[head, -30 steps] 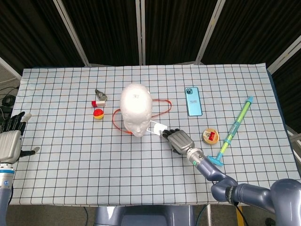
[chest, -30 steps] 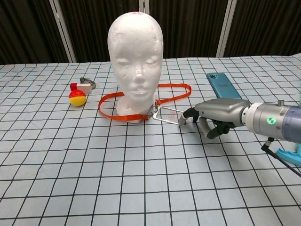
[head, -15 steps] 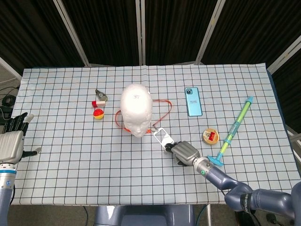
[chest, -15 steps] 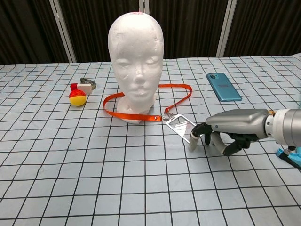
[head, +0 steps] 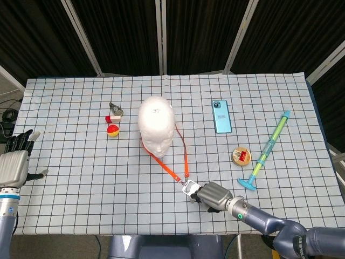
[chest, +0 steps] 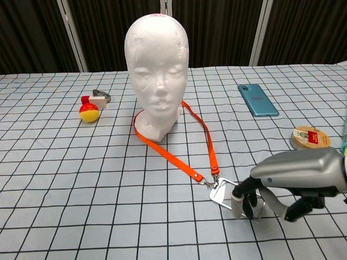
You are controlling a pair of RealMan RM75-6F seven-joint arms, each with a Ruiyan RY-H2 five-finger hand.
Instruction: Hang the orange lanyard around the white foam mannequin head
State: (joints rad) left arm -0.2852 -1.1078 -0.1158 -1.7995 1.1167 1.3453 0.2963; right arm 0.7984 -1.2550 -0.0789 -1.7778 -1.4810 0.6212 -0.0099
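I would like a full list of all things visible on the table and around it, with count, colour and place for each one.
mannequin head: 1, white foam, upright near the table middle
lanyard: 1, orange, looped round the head's base, pulled straight toward the near edge
badge holder: 1, clear with metal clip, at the lanyard's end
ball: 1, red and yellow, left of the head
small block: 1, white and red, behind the ball
metal clip: 1, grey, behind the block
phone: 1, teal, right of the head
round tin: 1, tan with red label, near the phone
long tool: 1, green and blue, far right
tablecloth: 1, white with black grid
left hand: 1, grey, fingers apart, at the left edge
right hand: 1, grey, holds the badge holder
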